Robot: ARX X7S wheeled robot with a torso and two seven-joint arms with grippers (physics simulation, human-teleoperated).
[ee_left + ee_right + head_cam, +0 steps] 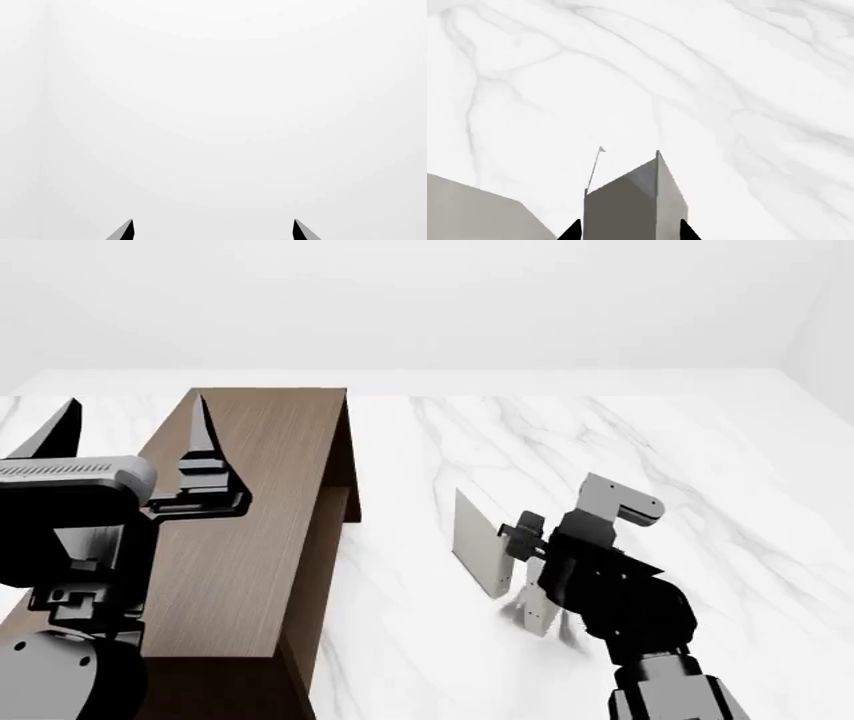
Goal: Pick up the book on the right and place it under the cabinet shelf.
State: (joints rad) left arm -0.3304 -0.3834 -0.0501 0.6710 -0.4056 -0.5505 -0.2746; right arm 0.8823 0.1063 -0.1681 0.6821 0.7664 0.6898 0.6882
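Note:
The dark brown cabinet shelf (247, 540) lies at the left, its open side facing right. My right gripper (630, 232) points steeply down, and its two fingertips press on both sides of the small pale book (627, 205). In the head view this book (539, 612) stands under my right gripper (537, 585), just right of a larger book. I cannot tell whether the book touches the table. My left gripper (134, 400) is open and empty, raised over the cabinet with its fingers pointing up. The left wrist view shows only my left gripper (213, 228) against a white wall.
A larger, greyer book (478, 540) stands upright just left of the held book, and it also shows in the right wrist view (474, 212). The white marble table (667, 450) stretches to the right and back. A white wall stands behind it.

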